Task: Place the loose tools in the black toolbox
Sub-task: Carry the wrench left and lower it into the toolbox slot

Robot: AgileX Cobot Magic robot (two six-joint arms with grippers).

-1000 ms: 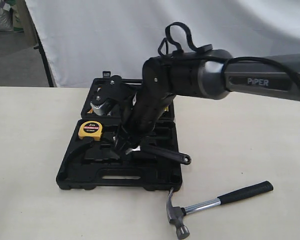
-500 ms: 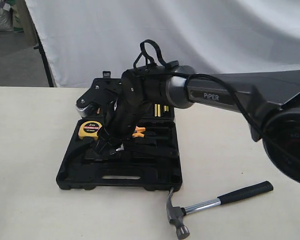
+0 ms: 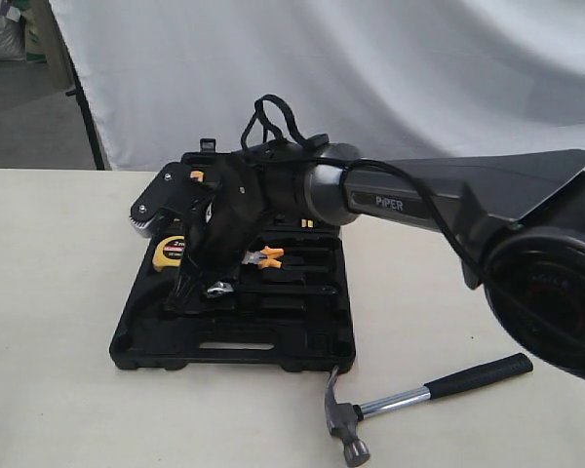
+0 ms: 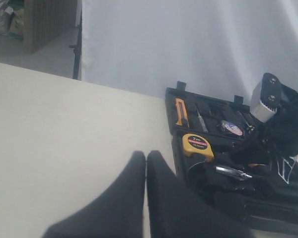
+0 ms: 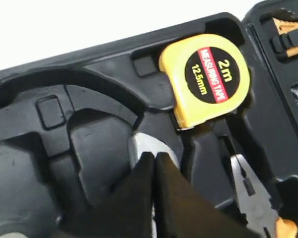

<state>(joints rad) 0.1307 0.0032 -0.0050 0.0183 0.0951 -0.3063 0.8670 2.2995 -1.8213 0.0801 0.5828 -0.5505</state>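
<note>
The black toolbox (image 3: 273, 336) lies open on the counter (image 3: 58, 292); the right arm (image 3: 390, 200) stretches across it, wrist bent steeply down into the recesses; a hammer (image 3: 409, 398) lies loose on the counter just beside the box's corner. To seat it well, I judge, the right gripper (image 5: 154, 161), clenched and empty just over a silver-headed tool (image 5: 137, 144) near the tape measure (image 5: 204, 79), should press it flat into its recess; the left gripper (image 4: 146, 158) hangs clenched and empty over the counter.

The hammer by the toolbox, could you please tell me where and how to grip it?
Probably the metal shaft near the head, from straight above, closing across it: the hammer lies flat on the table, and its weight sits there.
</note>
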